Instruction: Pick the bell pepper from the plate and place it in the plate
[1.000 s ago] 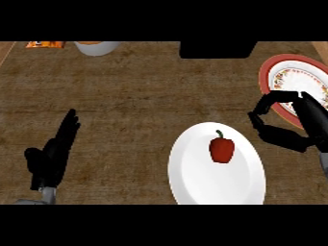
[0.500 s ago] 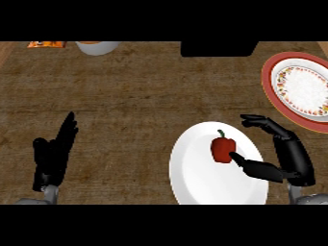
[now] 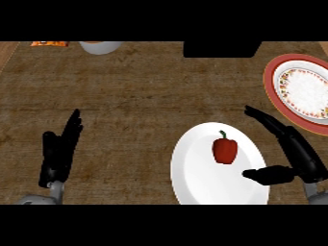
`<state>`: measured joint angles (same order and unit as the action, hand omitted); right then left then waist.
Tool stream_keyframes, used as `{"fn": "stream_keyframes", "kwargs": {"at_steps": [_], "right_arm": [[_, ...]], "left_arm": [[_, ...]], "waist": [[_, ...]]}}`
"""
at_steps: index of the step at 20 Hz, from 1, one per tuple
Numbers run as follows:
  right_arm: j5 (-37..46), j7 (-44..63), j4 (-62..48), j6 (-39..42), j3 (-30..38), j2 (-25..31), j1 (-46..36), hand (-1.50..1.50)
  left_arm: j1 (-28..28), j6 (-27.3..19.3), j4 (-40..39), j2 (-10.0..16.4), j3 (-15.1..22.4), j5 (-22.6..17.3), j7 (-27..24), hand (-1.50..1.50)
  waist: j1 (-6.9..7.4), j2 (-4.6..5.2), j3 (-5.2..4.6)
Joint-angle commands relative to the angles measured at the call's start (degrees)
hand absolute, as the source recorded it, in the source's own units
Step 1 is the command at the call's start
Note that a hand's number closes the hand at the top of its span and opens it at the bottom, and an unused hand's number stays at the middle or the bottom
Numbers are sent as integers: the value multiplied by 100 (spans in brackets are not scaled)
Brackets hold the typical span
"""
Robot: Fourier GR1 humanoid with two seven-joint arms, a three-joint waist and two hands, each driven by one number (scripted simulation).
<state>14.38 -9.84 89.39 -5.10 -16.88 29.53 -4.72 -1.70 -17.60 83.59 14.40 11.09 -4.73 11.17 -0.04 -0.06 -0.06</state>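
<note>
Brown wooden table (image 3: pixel 138 105) fills the view, and at its near edge the left hand (image 3: pixel 58 153) rests open, fingers up, well apart from everything else. Nearest on the other side, the right hand (image 3: pixel 301 156) has swung in from over the red-rimmed plate (image 3: pixel 307 91), where it hung a second ago, and now stands at the right rim of the white plate (image 3: pixel 195 182). Its fingers (image 3: pixel 266 122) are spread and nearly straight, reaching past the plate's upper right edge, while the thumb (image 3: pixel 269 175) pokes in over the plate's lower right part; the hand holds nothing. The bell pepper (image 3: pixel 224 150) lies where it lay before, stem pointing away, near the plate's middle. It sits just left of the gap between fingers and thumb, close to both but apparently touching neither. So the approach looks about done and the grasp not yet made: the hand probably needs to slide a little leftward before closing. Farther off, the red-rimmed plate waits at the right as the likely destination. At the far edge stand a white bowl (image 3: pixel 99 46), an orange packet (image 3: pixel 49 43) and a black block (image 3: pixel 221 49).
</note>
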Motion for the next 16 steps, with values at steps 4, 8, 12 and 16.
{"fn": "stream_keyframes", "kwargs": {"at_steps": [4, 8, 12, 16], "right_arm": [[547, 1797, 502, 1179, -275, 635, -803, -150], [463, 2949, 827, 2047, -779, 448, -997, -150], [400, 3166, 516, 2642, -768, 318, -1185, -150], [914, 3425, 183, 2589, -909, -344, -1277, -150]], "left_arm": [[32, 87, 170, 52, -21, 59, 111, 0], [-34, 105, -52, -15, -90, 64, -16, 0], [-196, 77, -122, -171, -124, 122, 20, 0], [-242, 256, -407, -271, -204, 188, -193, 0]], "waist": [[48, -6, -1], [45, 0, -5], [24, 8, 2], [25, 11, 4]]}}
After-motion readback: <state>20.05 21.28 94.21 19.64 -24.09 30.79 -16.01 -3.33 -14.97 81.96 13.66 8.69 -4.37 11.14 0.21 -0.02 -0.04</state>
